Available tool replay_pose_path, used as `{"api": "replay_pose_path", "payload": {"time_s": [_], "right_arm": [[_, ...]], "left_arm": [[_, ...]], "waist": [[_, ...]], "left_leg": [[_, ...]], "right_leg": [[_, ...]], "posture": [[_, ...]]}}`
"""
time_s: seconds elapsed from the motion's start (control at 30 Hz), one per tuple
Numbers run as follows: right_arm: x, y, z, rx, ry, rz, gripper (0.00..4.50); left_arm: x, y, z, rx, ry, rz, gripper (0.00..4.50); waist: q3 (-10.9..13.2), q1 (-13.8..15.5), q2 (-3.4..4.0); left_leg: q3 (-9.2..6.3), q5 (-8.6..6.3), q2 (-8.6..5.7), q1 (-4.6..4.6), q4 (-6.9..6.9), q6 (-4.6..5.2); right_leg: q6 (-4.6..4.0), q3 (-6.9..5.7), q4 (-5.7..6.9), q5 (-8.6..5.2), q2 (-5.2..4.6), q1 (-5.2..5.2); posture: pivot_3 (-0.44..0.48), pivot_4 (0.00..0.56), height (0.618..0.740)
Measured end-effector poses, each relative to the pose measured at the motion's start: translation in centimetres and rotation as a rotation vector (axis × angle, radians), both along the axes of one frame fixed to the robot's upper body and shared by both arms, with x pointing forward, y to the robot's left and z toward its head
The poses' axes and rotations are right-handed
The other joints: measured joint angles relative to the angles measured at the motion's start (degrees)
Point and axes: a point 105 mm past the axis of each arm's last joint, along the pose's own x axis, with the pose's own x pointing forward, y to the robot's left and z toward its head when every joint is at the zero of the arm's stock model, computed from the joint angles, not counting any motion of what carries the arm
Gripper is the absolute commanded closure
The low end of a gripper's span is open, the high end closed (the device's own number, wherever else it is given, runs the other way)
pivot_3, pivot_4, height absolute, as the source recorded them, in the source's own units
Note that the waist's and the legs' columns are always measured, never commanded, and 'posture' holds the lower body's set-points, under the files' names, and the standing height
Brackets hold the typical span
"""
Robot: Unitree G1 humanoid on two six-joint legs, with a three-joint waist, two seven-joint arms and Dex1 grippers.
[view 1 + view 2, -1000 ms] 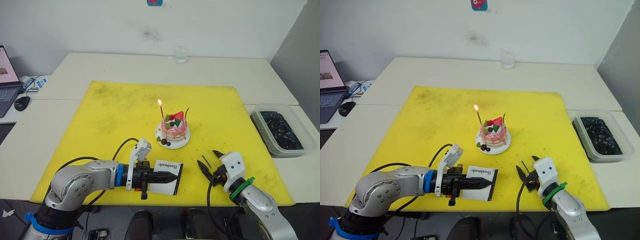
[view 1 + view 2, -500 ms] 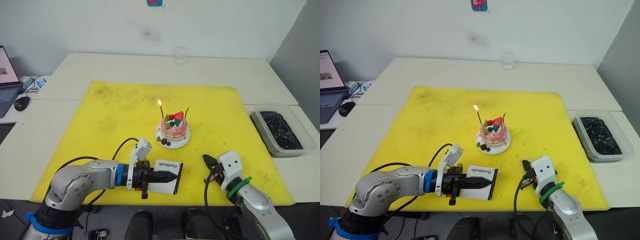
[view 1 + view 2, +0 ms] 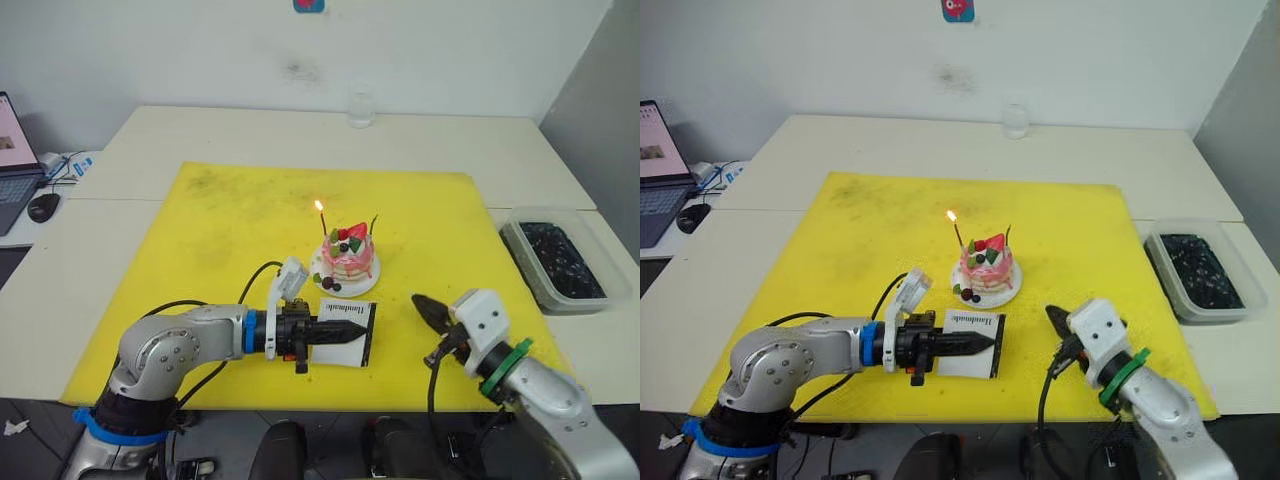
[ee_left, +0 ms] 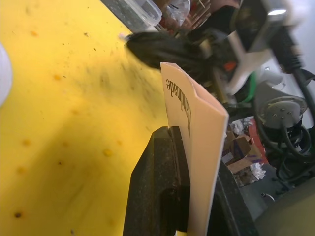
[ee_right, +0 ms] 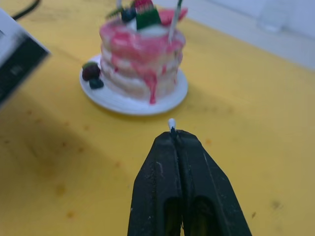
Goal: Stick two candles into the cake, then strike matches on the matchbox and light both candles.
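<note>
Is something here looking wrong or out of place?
Nothing is spilled or broken. One candle on the cake burns; the other candle is unlit. The yellow mat carries dark smudges.

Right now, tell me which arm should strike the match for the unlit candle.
Right. The right tool is shut on a match whose pale tip sticks out. The left tool already grips the matchbox upright beside it. The left candle burns; the right candle is unlit.

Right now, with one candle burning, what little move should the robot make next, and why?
Probably bring the right gripper, shut on a match, across to the matchbox that the left gripper holds on edge, and strike it. The second candle in the cake is unlit.
</note>
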Motion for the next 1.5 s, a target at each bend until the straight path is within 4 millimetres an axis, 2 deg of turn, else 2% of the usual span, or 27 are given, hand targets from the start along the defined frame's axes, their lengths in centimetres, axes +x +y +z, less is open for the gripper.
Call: {"api": "replay_pose_path", "payload": {"time_s": [0.2,0.53,1.5], "right_arm": [[-2.1,1.5,1.9,-0.175,-0.058,0.282,4.46],[-2.6,3.3,1.6,-0.328,-0.069,0.456,4.46],[-0.3,4.3,-0.2,-0.455,-0.105,0.469,4.46]], "left_arm": [[1.2,0.2,0.3,-0.005,0.001,0.015,4.50],[1.2,0.1,0.6,-0.012,-0.005,0.005,4.50],[2.0,-0.5,0.4,-0.021,0.003,0.071,4.50]], "waist": [[0.01,-0.01,-0.01],[0.02,0.01,-0.03],[0.02,0.03,-0.03]], "left_leg": [[-0.02,0.00,-0.02,-0.03,-0.03,0.00],[0.01,0.00,-0.02,-0.03,0.01,0.00],[0.01,0.01,-0.03,-0.03,0.03,0.00]], "right_leg": [[-0.02,-0.02,-0.03,-0.02,0.09,-0.01],[0.00,0.02,-0.02,-0.01,0.08,0.00],[0.01,0.01,0.00,0.00,0.07,0.01]], "posture": [[0.000,0.150,0.740],[0.000,0.150,0.740],[0.000,0.150,0.740]]}}
